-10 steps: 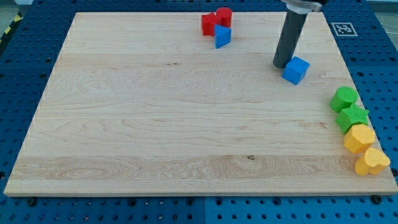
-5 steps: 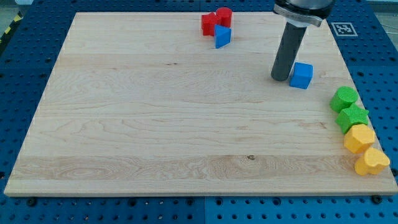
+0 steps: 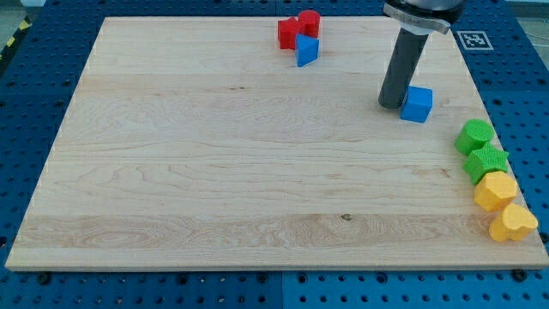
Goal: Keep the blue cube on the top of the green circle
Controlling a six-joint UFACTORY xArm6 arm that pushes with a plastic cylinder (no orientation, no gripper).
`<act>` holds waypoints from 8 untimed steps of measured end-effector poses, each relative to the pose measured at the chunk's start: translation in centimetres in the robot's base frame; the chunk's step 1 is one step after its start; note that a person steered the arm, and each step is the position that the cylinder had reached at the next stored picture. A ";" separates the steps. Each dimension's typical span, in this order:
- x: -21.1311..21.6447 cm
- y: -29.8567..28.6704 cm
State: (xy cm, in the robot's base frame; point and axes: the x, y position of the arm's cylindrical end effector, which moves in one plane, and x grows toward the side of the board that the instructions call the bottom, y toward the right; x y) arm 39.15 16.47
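The blue cube (image 3: 418,104) sits on the wooden board near the view's right, up and to the left of the green circle (image 3: 474,136) at the board's right edge. My tip (image 3: 391,105) stands right against the cube's left side; the dark rod rises from it to the view's top. A gap of bare board lies between the cube and the green circle.
Below the green circle along the right edge lie a green star (image 3: 486,161), a yellow hexagon-like block (image 3: 496,190) and a yellow heart (image 3: 513,223). Two red blocks (image 3: 297,28) and a blue wedge-like block (image 3: 306,50) cluster at the board's top.
The blue cube slid right and slightly down and turned squarer to the view. My tip shifted down the view to the cube's left side, then edged right against it.
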 end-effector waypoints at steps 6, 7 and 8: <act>1.2 5.3; 1.2 5.6; 1.2 6.2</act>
